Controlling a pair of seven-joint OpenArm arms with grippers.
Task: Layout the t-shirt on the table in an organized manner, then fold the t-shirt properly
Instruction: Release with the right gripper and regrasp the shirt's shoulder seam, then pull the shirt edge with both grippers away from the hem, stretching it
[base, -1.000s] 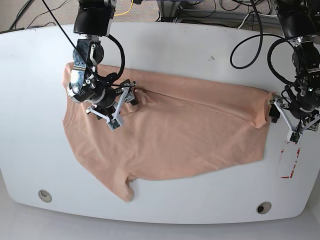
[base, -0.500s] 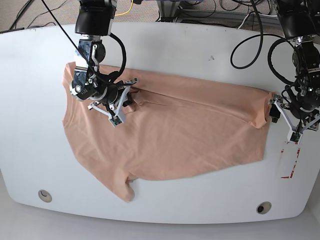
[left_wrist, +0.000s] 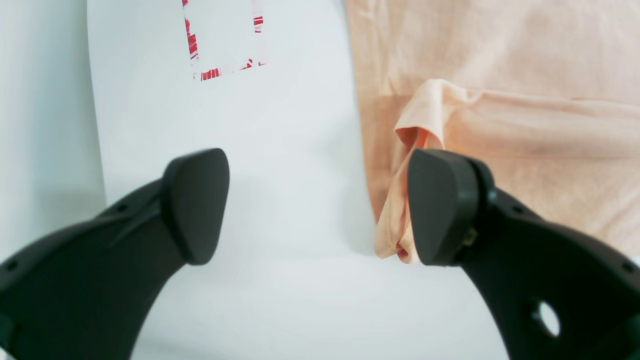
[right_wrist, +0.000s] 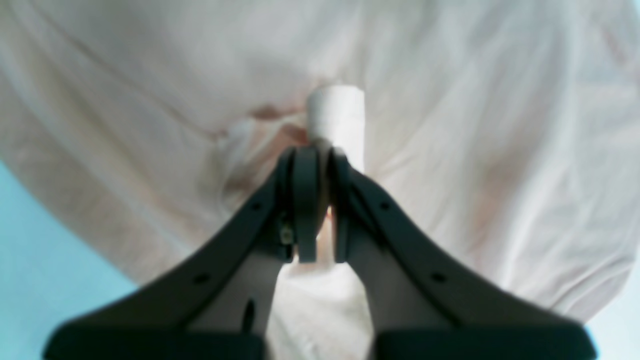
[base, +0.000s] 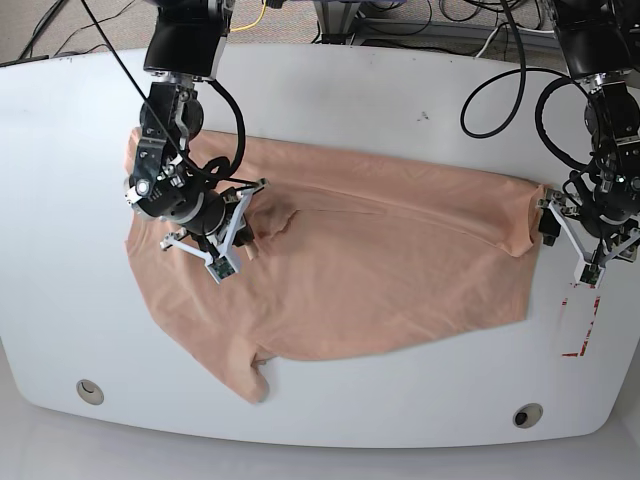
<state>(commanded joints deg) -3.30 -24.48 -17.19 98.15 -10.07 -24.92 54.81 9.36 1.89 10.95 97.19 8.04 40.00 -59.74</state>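
The peach-tan t-shirt (base: 380, 270) lies spread and wrinkled across the white table (base: 400, 90). My right gripper (base: 238, 228) is over the shirt's left part, and in the right wrist view it (right_wrist: 320, 165) is shut on a raised fold of the t-shirt (right_wrist: 450, 100). At the shirt's right edge my left gripper (base: 565, 225) hangs open. The left wrist view shows the left gripper (left_wrist: 317, 205) with bare table (left_wrist: 300, 125) between its fingers, while a rolled edge of the t-shirt (left_wrist: 500, 75) sits at the inner side of one finger (left_wrist: 440, 205).
A red-outlined rectangle mark (base: 575, 352) sits near the table's right front, also seen in the left wrist view as the red mark (left_wrist: 207, 75). Two round holes (base: 90, 390) (base: 527, 415) lie near the front edge. Cables hang behind both arms.
My right gripper has moved left and toward the front with the fold of fabric in it, dragging that part of the shirt. The left arm has stayed still.
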